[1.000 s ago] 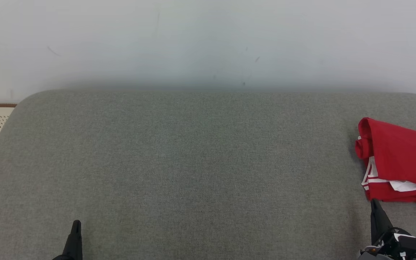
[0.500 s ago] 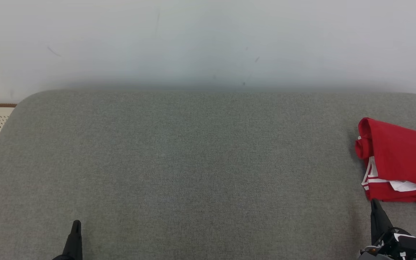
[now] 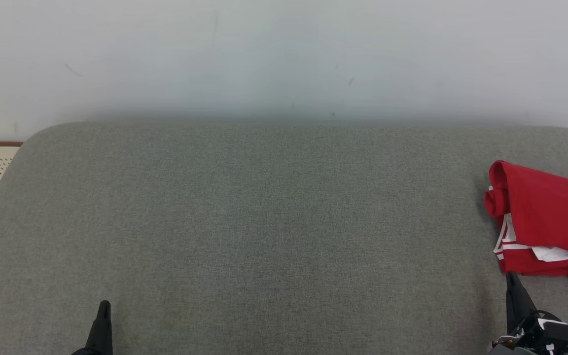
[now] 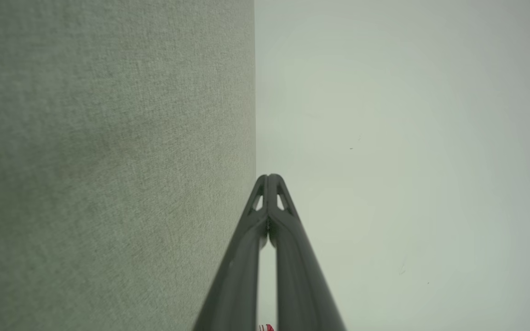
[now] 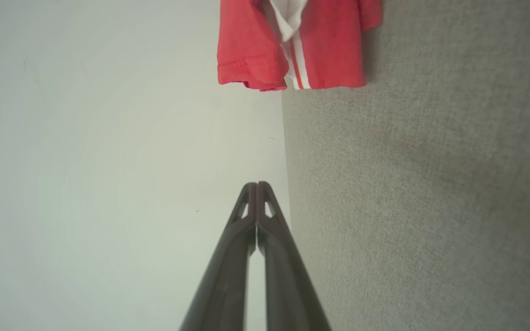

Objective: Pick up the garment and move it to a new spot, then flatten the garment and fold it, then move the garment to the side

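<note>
Lying just beyond the closed, empty right gripper (image 3: 510, 276), the red garment (image 3: 545, 217) sits well apart from the closed left gripper (image 3: 104, 304).

Garment (image 3: 545, 219) cropped at right edge

— What carries everything here?
— A wide bench (image 3: 264, 222) covered in grey woven fabric, with rounded far corners.
— And what lies on it?
— One red garment (image 3: 545, 207), bunched up at the right side and running past the head view's right edge. It has white stripes and a white patch.
— Is it spread flat?
— No. It rests on the fabric in loose layers, and its left end is rolled into a small lump.
</note>
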Motion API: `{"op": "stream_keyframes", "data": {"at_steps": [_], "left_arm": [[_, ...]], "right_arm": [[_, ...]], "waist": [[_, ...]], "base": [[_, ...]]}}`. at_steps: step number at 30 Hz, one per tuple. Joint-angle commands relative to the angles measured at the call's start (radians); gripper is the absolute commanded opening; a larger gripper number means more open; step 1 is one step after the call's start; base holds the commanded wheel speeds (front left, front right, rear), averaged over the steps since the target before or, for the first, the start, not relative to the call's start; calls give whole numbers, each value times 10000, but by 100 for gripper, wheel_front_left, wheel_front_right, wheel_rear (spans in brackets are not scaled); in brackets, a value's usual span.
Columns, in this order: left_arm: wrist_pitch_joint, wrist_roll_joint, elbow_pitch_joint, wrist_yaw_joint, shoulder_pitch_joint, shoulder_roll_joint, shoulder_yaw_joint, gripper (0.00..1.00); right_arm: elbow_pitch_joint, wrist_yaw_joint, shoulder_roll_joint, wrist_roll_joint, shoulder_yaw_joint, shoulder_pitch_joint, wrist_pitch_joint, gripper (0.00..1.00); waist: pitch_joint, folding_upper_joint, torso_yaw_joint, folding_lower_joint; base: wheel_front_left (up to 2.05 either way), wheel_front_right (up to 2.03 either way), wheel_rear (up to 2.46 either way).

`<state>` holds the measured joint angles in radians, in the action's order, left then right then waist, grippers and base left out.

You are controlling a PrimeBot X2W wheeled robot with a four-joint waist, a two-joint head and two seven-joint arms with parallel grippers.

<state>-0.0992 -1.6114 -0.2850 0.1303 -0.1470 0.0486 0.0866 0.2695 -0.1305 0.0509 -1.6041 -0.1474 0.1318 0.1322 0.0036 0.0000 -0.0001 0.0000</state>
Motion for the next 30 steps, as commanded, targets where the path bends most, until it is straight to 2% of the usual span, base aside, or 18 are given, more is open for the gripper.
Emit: {"op": "stream_keyframes", "data": {"at_steps": [1,30], "left_arm": [[-8,-26,15,25,-46,32,29,0],[-8,-26,15,25,-46,32,29,0]], "right_arm": [[-38,-4,-19,-42,-3,0,20,0],[-38,-4,-19,-42,-3,0,20,0]], "waist": [[0,0,0,0],[0,0,0,0]], "base": [[0,0,0],[0,0,0]]}}
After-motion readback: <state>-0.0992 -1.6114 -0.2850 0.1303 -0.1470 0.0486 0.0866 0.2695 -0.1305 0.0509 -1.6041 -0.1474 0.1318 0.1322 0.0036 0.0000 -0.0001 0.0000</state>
